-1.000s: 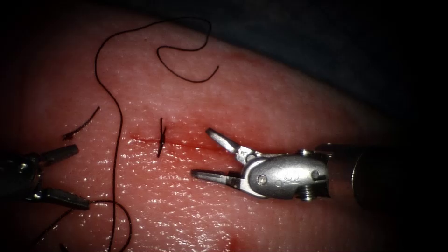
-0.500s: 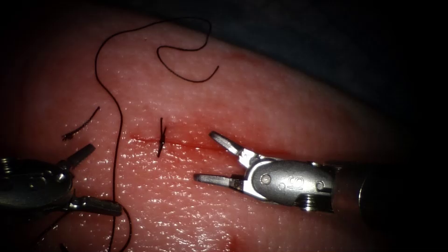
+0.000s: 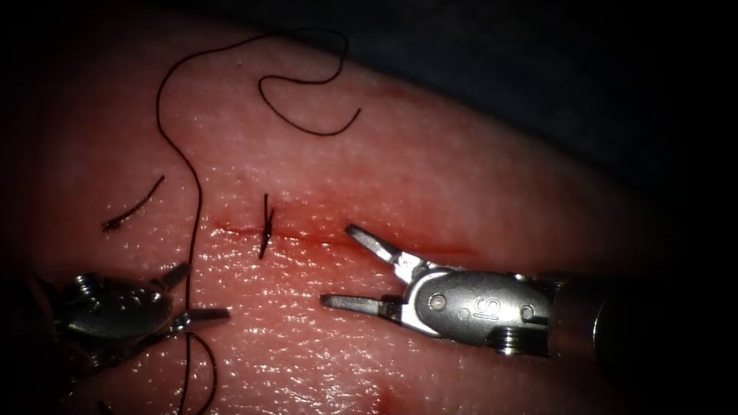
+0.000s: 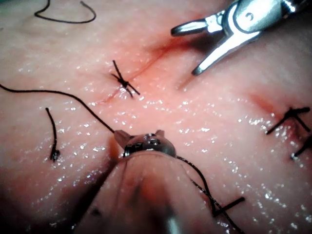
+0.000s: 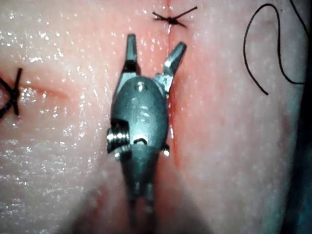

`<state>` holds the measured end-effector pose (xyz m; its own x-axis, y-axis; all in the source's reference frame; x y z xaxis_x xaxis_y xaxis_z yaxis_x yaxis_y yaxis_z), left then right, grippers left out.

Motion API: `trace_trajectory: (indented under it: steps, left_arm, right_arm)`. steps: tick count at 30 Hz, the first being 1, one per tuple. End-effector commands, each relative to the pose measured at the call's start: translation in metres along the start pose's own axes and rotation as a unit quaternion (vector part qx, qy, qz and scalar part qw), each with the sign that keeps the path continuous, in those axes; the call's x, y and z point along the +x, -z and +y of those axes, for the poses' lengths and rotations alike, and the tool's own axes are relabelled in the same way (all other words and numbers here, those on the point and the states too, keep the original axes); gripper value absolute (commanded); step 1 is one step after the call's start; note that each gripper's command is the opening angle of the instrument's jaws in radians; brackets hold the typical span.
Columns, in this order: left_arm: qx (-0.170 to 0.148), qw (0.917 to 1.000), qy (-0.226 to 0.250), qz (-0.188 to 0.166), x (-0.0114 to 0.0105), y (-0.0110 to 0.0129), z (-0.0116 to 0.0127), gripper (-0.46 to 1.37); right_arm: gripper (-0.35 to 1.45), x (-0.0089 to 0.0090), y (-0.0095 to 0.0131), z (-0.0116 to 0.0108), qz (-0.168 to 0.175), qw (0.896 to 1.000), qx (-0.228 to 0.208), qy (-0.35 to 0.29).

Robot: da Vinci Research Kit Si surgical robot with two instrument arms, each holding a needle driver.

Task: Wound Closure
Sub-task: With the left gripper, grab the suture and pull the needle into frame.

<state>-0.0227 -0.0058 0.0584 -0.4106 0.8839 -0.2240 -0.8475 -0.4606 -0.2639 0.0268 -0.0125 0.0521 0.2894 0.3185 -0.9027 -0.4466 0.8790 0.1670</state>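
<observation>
The cut [image 3: 323,240] runs across the tissue [image 3: 461,177], with one knotted stitch [image 3: 265,224] near its left end. A long dark thread [image 3: 197,200] lies over the tissue left of that stitch and curls at the top. My left tool [image 3: 206,290] is at the lower left, jaws open, with the thread passing between them; the left wrist view shows the thread [image 4: 73,97] reaching the left tool [image 4: 139,134]. My right tool [image 3: 336,263] stands open and holds nothing; its upper jaw lies over the cut, right of the stitch. The right wrist view shows the right tool [image 5: 156,41] spread, pointing at the stitch [image 5: 171,18].
A short cut end of thread [image 3: 132,206] lies loose at the far left. Red fluid [image 3: 307,230] wets the cut. Other tied stitches [image 4: 290,119] sit on a second cut. The tissue's far edge drops into dark behind [image 3: 538,77].
My left tool has moved right to the long thread, and its jaws have narrowed around it. The right tool has shifted only slightly and stays open.
</observation>
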Motion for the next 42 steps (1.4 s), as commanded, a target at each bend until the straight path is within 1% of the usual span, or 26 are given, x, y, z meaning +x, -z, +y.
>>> trace_trajectory:
  steps: [1, 2, 4, 5, 8, 9, 11, 12, 13, 14, 15, 16, 17, 18, 19, 21, 22, 23, 25, 26, 29, 30, 31, 33, 38, 42]
  left_arm:
    - [-0.001, 1.0000, -0.003, 0.002, -0.0002, -0.0001, -0.0001, 0.51]
    - [0.000, 1.0000, -0.004, 0.003, -0.0003, -0.0003, -0.0003, 0.60]
    - [0.001, 1.0000, -0.006, 0.004, -0.0005, -0.0006, -0.0005, 0.69]
    - [-0.001, 1.0000, -0.004, 0.004, -0.0006, -0.0008, -0.0006, 0.78]
    - [-0.010, 0.9999, -0.006, 0.001, -0.0009, -0.0012, -0.0008, 0.74]
    - [-0.012, 0.9999, -0.010, -0.001, -0.0010, -0.0014, -0.0008, 0.69]
    - [-0.020, 0.9998, -0.006, -0.004, -0.0012, -0.0016, -0.0008, 0.70]
    - [-0.021, 0.9998, -0.004, -0.006, -0.0013, -0.0018, -0.0008, 0.67]
    - [-0.021, 0.9997, -0.002, -0.008, -0.0014, -0.0019, -0.0008, 0.57]
    - [-0.020, 0.9998, 0.002, -0.010, -0.0016, -0.0020, -0.0009, 0.39]
    - [-0.019, 0.9998, 0.004, -0.011, -0.0016, -0.0021, -0.0009, 0.28]
    - [-0.017, 0.9997, 0.006, -0.014, -0.0017, -0.0022, -0.0009, 0.10]
    - [-0.015, 0.9996, 0.010, -0.021, -0.0018, -0.0023, -0.0010, -0.26]
    - [-0.015, 0.9994, 0.015, -0.027, -0.0018, -0.0024, -0.0011, -0.35]
    - [-0.028, 0.9986, 0.022, -0.038, -0.0019, -0.0025, -0.0012, -0.35]
    - [-0.046, 0.9979, 0.017, -0.042, -0.0017, -0.0026, -0.0014, -0.35]
    - [-0.059, 0.9975, -0.008, -0.037, -0.0015, -0.0025, -0.0015, -0.35]
    - [-0.064, 0.9974, -0.011, -0.029, -0.0013, -0.0024, -0.0016, -0.35]
    - [-0.082, 0.9966, -0.008, -0.003, -0.0001, -0.0018, -0.0020, -0.35]
    - [-0.078, 0.9969, -0.008, 0.009, 0.0006, -0.0014, -0.0021, -0.35]
    - [-0.075, 0.9970, -0.006, 0.019, 0.0024, -0.0006, -0.0023, -0.35]
    - [-0.082, 0.9961, 0.000, 0.031, 0.0036, 0.0000, -0.0022, -0.35]
    - [-0.084, 0.9958, -0.001, 0.035, 0.0039, 0.0001, -0.0022, -0.35]
    - [-0.096, 0.9939, -0.001, 0.055, 0.0061, 0.0010, -0.0017, -0.35]
    - [-0.102, 0.9927, -0.022, 0.061, 0.0095, 0.0017, -0.0006, -0.35]
    - [-0.108, 0.9908, -0.031, 0.076, 0.0134, 0.0016, 0.0003, -0.35]
  right_arm:
    - [0.81, 0.0000, 0.0000, 0.0000, 0.000, 1.000, 0.000, 0.000]
    - [0.81, 0.0000, 0.0000, 0.0000, 0.000, 1.000, 0.000, 0.000]
    - [0.81, 0.0000, 0.0000, -0.0001, 0.000, 1.000, -0.001, 0.000]
    - [0.81, 0.0000, 0.0000, -0.0001, 0.000, 1.000, -0.001, 0.001]
    - [0.79, -0.0001, 0.0001, -0.0003, 0.001, 1.000, 0.000, 0.001]
    - [0.79, -0.0001, 0.0001, -0.0003, 0.001, 1.000, 0.000, 0.001]
    - [0.78, -0.0001, 0.0001, -0.0003, 0.001, 1.000, 0.000, 0.001]
    - [0.78, -0.0001, 0.0001, -0.0003, 0.002, 1.000, 0.001, 0.001]
    - [0.78, -0.0001, 0.0001, -0.0003, 0.002, 1.000, 0.001, 0.001]
    - [0.78, -0.0001, 0.0001, -0.0003, 0.002, 1.000, 0.001, 0.001]
    - [0.78, -0.0001, 0.0001, -0.0004, 0.002, 1.000, 0.001, 0.001]
    - [0.78, -0.0001, 0.0001, -0.0004, 0.002, 1.000, 0.001, 0.001]
    - [0.77, -0.0001, 0.0002, -0.0004, 0.002, 1.000, 0.001, 0.001]
    - [0.77, -0.0001, 0.0002, -0.0004, 0.002, 1.000, 0.001, 0.001]
    - [0.76, 0.0000, 0.0002, -0.0004, 0.002, 1.000, 0.001, 0.001]
    - [0.76, 0.0000, 0.0002, -0.0005, 0.002, 1.000, 0.001, 0.001]
    - [0.76, 0.0000, 0.0003, -0.0005, 0.002, 1.000, 0.001, 0.001]
    - [0.76, 0.0000, 0.0003, -0.0005, 0.002, 1.000, 0.001, 0.001]
    - [0.75, 0.0000, 0.0003, -0.0005, 0.002, 1.000, 0.001, 0.001]
    - [0.74, 0.0000, 0.0003, -0.0005, 0.002, 1.000, 0.001, 0.001]
    - [0.74, -0.0001, 0.0004, -0.0005, 0.002, 1.000, 0.002, 0.001]
    - [0.74, -0.0001, 0.0005, -0.0004, 0.002, 1.000, 0.002, 0.002]
    - [0.74, -0.0001, 0.0005, -0.0004, 0.002, 1.000, 0.002, 0.002]
    - [0.73, -0.0002, 0.0006, -0.0005, 0.003, 1.000, 0.002, 0.002]
    - [0.72, -0.0004, 0.0007, -0.0006, 0.004, 1.000, 0.002, 0.003]
    - [0.71, -0.0005, 0.0009, -0.0006, 0.004, 1.000, 0.002, 0.004]
